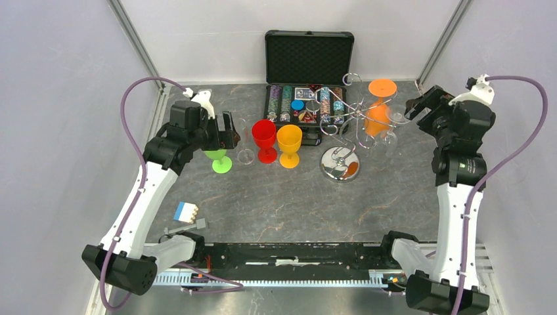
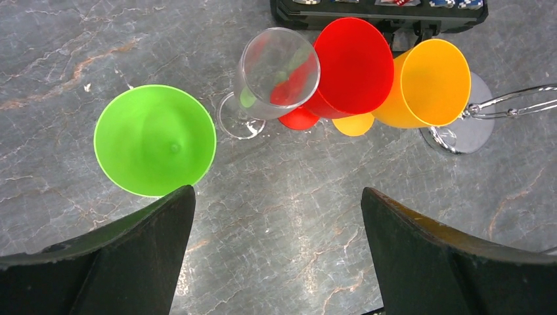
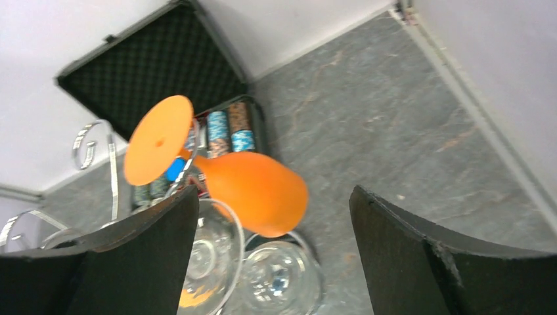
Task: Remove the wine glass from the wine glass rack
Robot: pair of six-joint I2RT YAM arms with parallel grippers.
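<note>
Far left, the left gripper [image 2: 277, 193] hangs spread wide and empty over the green wine glass [image 2: 155, 140], upright on the table [image 2: 66, 59]. Next along the row are a clear wine glass [image 2: 279, 65], a red wine glass [image 2: 351, 65] and a yellow wine glass [image 2: 433, 82], all standing off the rack, so that reads as the finished part. Behind them sits the open poker chip case [image 1: 309, 58]. Now the wine glass rack [image 1: 348, 113], its disc base [image 1: 338, 164] just right of the yellow one. On its right side the orange wine glass [image 3: 256, 190] hangs upside down: foot up in a hook, mouth toward the table, long axis near vertical. Two clear glasses [image 3: 279, 282] crowd just beside it. Far right, the right gripper [image 3: 274, 191] is open, holding nothing, jaws still short of that orange bowl. Grasping and unhooking remain.
</note>
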